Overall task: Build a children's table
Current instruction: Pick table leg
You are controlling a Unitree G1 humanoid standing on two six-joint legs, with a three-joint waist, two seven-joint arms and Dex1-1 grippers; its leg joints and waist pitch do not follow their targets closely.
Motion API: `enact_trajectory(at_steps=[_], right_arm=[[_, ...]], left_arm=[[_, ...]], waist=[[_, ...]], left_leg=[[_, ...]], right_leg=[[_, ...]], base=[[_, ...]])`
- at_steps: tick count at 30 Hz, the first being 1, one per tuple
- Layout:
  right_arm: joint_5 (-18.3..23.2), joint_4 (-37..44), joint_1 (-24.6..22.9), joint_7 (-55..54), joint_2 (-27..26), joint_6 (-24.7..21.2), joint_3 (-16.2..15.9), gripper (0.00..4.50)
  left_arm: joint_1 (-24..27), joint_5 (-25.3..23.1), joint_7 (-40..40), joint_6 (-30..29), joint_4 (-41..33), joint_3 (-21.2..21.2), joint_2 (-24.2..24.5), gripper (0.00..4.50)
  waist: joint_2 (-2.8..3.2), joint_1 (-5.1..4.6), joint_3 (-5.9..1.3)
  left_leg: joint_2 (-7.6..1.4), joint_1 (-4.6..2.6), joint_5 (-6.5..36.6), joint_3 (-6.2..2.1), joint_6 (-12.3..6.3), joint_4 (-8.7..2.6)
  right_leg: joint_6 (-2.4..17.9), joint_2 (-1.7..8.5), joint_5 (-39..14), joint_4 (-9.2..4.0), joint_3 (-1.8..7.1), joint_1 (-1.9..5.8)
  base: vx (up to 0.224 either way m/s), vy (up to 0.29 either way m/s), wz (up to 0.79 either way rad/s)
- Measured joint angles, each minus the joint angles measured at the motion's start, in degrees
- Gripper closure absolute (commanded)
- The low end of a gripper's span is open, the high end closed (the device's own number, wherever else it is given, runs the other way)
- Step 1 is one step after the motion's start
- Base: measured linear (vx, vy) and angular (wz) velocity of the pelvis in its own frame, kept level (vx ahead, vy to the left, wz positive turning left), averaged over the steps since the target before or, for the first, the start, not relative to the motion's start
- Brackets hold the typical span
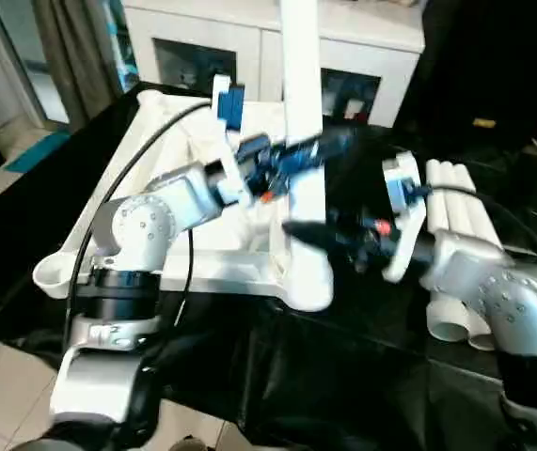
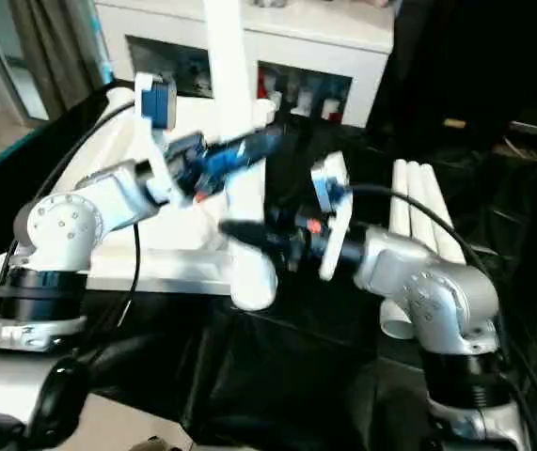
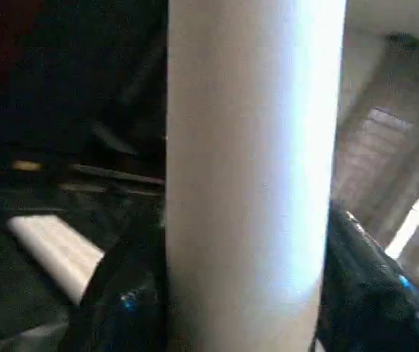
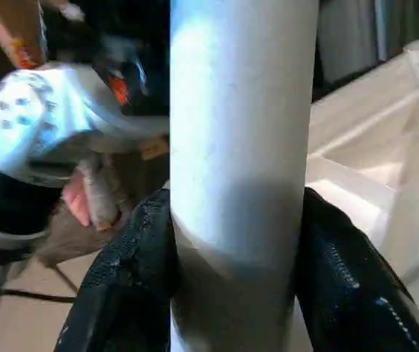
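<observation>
Upside down on the black-covered work table (image 1: 362, 376) lies the white plastic tabletop (image 1: 169, 258), its ribbed underside facing up and its rounded corner sockets at the edges. One long white tubular leg (image 1: 301, 103) stands upright in the near corner socket (image 1: 310, 282), rising out of the top of the head views. Both silver forearms reach in toward it from either side, wrists bent inward. The left gripper (image 3: 231, 308) has a black finger on each side of the smooth round tube, close against it, about half open. The right gripper (image 4: 235, 279) brackets the same leg lower down in the same way, its fingers (image 4: 132, 271) pressed to the tube's sides. Whether either one is truly clamping or only resting against the leg is hard to tell. Three more white legs (image 1: 461, 244) lie side by side on the black cloth just beyond the right forearm, their open hollow ends toward the robot. Behind the table stands a white cabinet (image 1: 343, 47) with glass doors, small items blurred inside.
</observation>
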State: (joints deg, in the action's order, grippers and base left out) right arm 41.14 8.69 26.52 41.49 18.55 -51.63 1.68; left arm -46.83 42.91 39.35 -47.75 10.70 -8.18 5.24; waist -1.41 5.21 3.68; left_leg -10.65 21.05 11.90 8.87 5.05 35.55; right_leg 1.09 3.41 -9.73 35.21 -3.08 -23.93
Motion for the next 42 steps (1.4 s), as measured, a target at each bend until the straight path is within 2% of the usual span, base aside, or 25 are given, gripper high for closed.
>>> enact_trajectory(at_steps=[1, 7, 8, 12, 13, 16, 17, 21, 22, 23, 27, 28, 29, 33, 39, 42], right_arm=[[-0.7, -0.3, 0.0, -1.0, -0.3, 0.3, 0.0, 2.64], [-5.0, -3.3, 0.2, -6.7, -2.3, 2.0, -0.8, 2.64], [-5.6, -3.9, 0.2, -7.4, -2.4, 2.3, -1.3, 2.64], [-7.1, -4.5, 0.4, -8.6, -2.7, 2.5, -2.0, 2.64], [-7.5, -4.7, 0.6, -8.8, -2.7, 2.5, -2.1, 2.64], [-9.3, -5.6, 1.4, -9.6, -3.0, 3.2, -2.6, 2.64], [-9.7, -5.7, 1.5, -9.8, -3.1, 3.6, -2.9, 2.64], [-11.4, -6.6, 2.6, -10.1, -3.0, 5.3, -4.1, 2.64], [-11.5, -6.6, 2.8, -10.1, -3.1, 5.4, -4.0, 2.29], [-11.5, -6.6, 2.9, -10.2, -3.2, 5.6, -4.0, 1.94], [-9.4, -6.6, 3.0, -8.0, -2.9, 4.5, -3.4, 1.82], [-8.9, -6.5, 2.9, -6.9, -2.3, 4.2, -3.3, 1.55], [-7.7, -6.3, 2.9, -5.1, -1.0, 3.4, -3.2, 1.50], [-4.0, -4.4, 2.6, -0.4, 1.6, 0.6, -1.8, 1.49], [-1.4, -2.5, 1.0, 4.1, 4.1, -1.0, -2.1, 1.49], [-0.1, -1.6, 1.0, 5.4, 4.6, -1.9, -2.1, 1.77]], left_arm=[[-0.5, -0.8, -2.1, 0.3, 0.4, 0.0, -0.2, 1.64], [-1.1, -7.6, -13.4, 1.7, 2.5, 0.7, -2.5, 1.50], [-1.1, -8.2, -15.1, 1.7, 3.0, 0.8, -3.1, 1.75], [-1.1, -9.0, -19.2, 1.7, 3.2, 0.8, -4.3, 2.01], [-1.1, -9.0, -20.3, 1.8, 3.2, 0.7, -4.6, 2.23], [-1.1, -9.7, -23.1, 2.3, 3.1, 0.3, -5.8, 2.34], [-1.1, -10.0, -23.3, 2.6, 3.1, 0.2, -5.9, 2.55], [-1.1, -10.4, -23.2, 4.4, 3.2, 0.2, -5.9, 2.64], [-1.2, -10.4, -23.1, 5.2, 3.4, 0.2, -6.0, 2.65], [-1.2, -10.4, -22.7, 5.8, 3.5, 0.2, -6.0, 2.66], [-1.2, -10.3, -17.5, 6.6, 3.9, 1.5, -3.9, 2.66], [-1.2, -10.1, -15.5, 6.6, 3.9, 1.9, -3.4, 2.66], [-1.2, -9.9, -12.3, 6.3, 3.9, 2.8, -2.1, 2.66], [-1.2, -6.8, -3.2, 5.0, 4.0, 3.4, 0.7, 2.67], [-1.2, -1.3, 7.2, 2.2, 4.3, 2.7, 1.9, 2.67], [-1.4, 0.9, 9.4, 1.1, 4.3, 1.6, 2.1, 2.67]], waist=[[0.00, 0.02, 0.00], [-0.01, -0.07, 0.00], [-0.01, -0.05, 0.00], [-0.01, -0.09, 0.00], [-0.01, -0.10, 0.00], [-0.01, -0.08, 0.00], [-0.01, -0.09, 0.00], [-0.01, -0.12, 0.00], [-0.01, -0.11, 0.00], [-0.01, -0.09, 0.00], [-0.01, -0.08, 0.00], [-0.01, -0.07, 0.00], [-0.01, -0.02, 0.00], [-0.01, 0.03, 0.00], [0.04, 0.06, 0.02], [0.07, -0.07, 0.01]], left_leg=[[-0.01, 0.00, 0.0, -0.01, 0.01, 0.00], [-0.08, 0.02, 0.0, 0.00, 0.06, 0.00], [-0.11, 0.02, 0.0, 0.00, 0.06, 0.00], [-0.14, 0.03, -0.1, -0.01, -0.09, 0.00], [-0.14, 0.03, -0.1, -0.01, -0.09, 0.00], [-0.15, 0.02, -0.1, 0.00, -0.08, 0.00], [-0.15, 0.03, -0.1, 0.00, -0.08, 0.00], [-0.17, 0.02, -0.1, 0.00, -0.08, 0.00], [-0.18, 0.02, -0.1, 0.00, -0.08, 0.00], [-0.18, 0.02, -0.1, 0.00, -0.08, 0.00], [-0.19, 0.01, -0.1, 0.00, -0.09, 0.00], [-0.20, 0.00, -0.1, 0.00, -0.09, 0.00], [-0.21, -0.01, -0.1, 0.00, -0.09, 0.00], [-0.23, -0.01, -0.2, 0.01, -0.24, 0.00], [-0.26, -0.04, -0.2, 0.07, -0.22, 0.00], [-0.27, -0.03, -0.2, 0.07, -0.18, 0.00]], right_leg=[[0.0, 0.00, 0.0, 0.00, -0.01, 0.01], [0.0, 0.00, 0.0, 0.01, -0.07, 0.04], [0.0, 0.00, 0.0, 0.02, -0.10, 0.04], [0.0, -0.01, 0.0, 0.02, -0.14, 0.03], [0.0, -0.01, 0.0, 0.01, -0.14, 0.03], [0.0, -0.01, 0.0, 0.01, -0.15, 0.04], [0.0, -0.01, 0.0, 0.01, -0.16, 0.04], [0.0, -0.01, 0.0, 0.02, -0.18, 0.04], [0.0, -0.01, 0.0, 0.01, -0.19, 0.04], [0.0, -0.01, 0.0, 0.00, -0.20, 0.04], [0.0, -0.01, 0.0, -0.01, -0.22, 0.01], [0.0, -0.01, 0.0, -0.01, -0.23, 0.01], [0.0, -0.01, 0.0, -0.03, -0.25, 0.01], [0.0, -0.01, 0.0, -0.01, -0.27, 0.04], [0.0, 0.00, 0.0, 0.04, -0.30, 0.04], [0.1, 0.00, 0.0, 0.05, -0.30, 0.11]], base=[[0.000, 0.000, 0.00], [0.000, 0.000, 0.00], [0.000, 0.000, 0.00], [0.000, 0.000, 0.00], [0.000, 0.000, 0.00], [0.000, 0.000, 0.00], [0.000, 0.000, 0.00], [0.000, 0.000, 0.00], [0.000, 0.000, 0.00], [0.000, 0.000, 0.00], [0.000, 0.000, 0.00], [0.000, 0.000, 0.00], [0.000, 0.000, 0.00], [0.000, 0.000, 0.00], [0.000, 0.000, 0.00], [0.000, 0.000, 0.00]])
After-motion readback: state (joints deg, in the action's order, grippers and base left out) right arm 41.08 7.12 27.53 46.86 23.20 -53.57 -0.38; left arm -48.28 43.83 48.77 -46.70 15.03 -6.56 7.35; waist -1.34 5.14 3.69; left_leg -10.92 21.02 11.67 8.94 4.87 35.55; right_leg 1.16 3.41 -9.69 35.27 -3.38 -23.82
